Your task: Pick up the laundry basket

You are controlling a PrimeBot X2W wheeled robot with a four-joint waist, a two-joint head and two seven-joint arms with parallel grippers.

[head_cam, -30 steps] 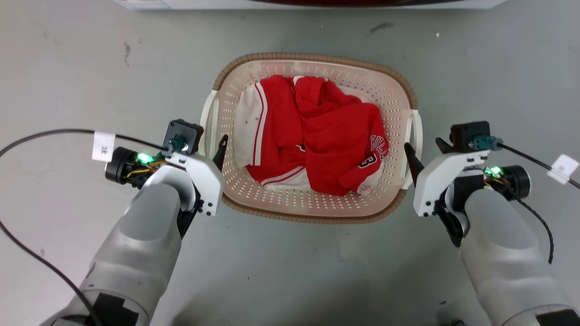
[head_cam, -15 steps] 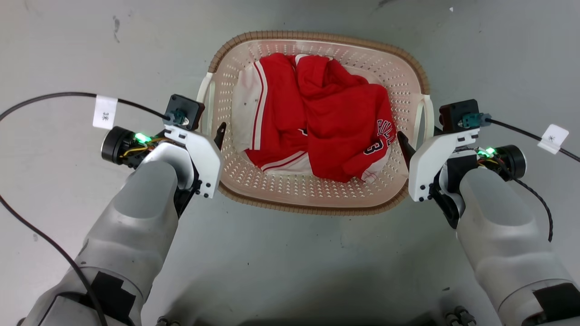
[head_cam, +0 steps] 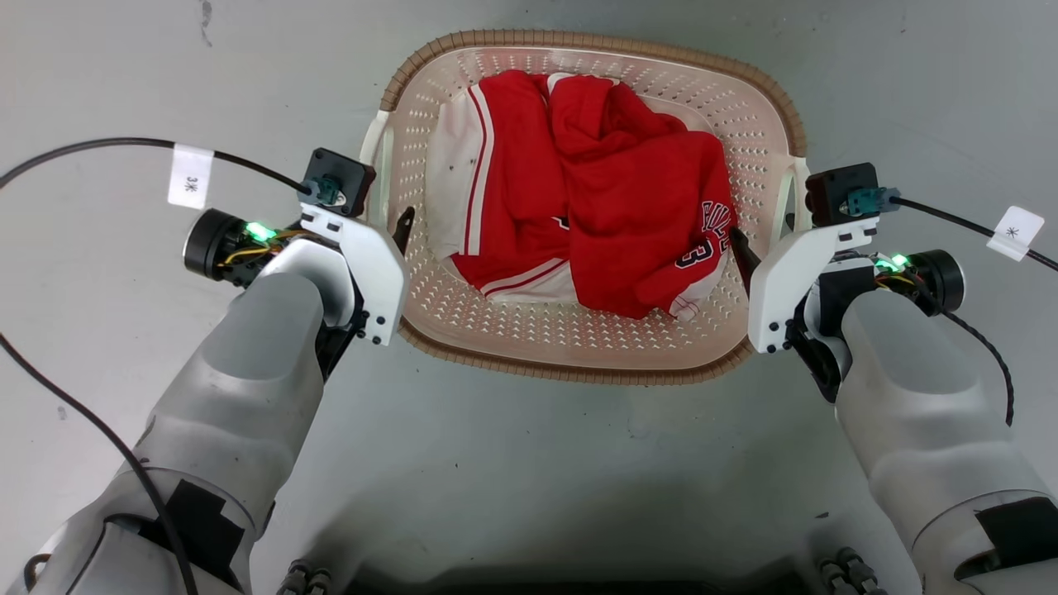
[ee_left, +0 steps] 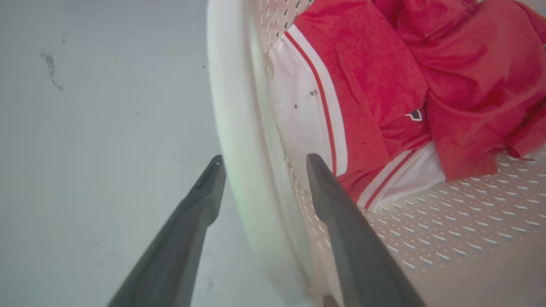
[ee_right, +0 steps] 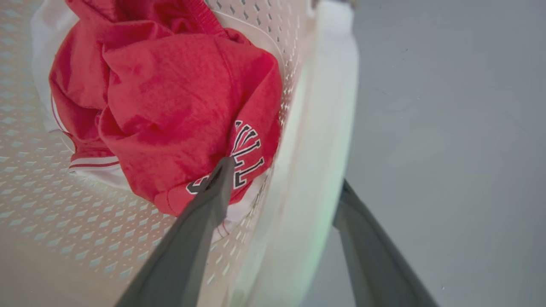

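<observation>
The laundry basket, cream with a brown woven-look rim, sits between my arms on the grey floor and holds red and white clothes. My left gripper straddles the basket's white left handle, one finger outside and one inside the wall, only starting to close. My right gripper straddles the white right handle the same way, its inner finger beside the red jersey. In both wrist views the handle fills the gap between the fingers. The basket is still on the floor.
Grey floor surrounds the basket on all sides. Black cables with white tags trail from both wrists. The dark front of my base shows at the bottom edge.
The camera has shifted and the white appliance edge at the top has left the picture. Both grippers moved down onto the handles. The basket now looks larger in the head view.
</observation>
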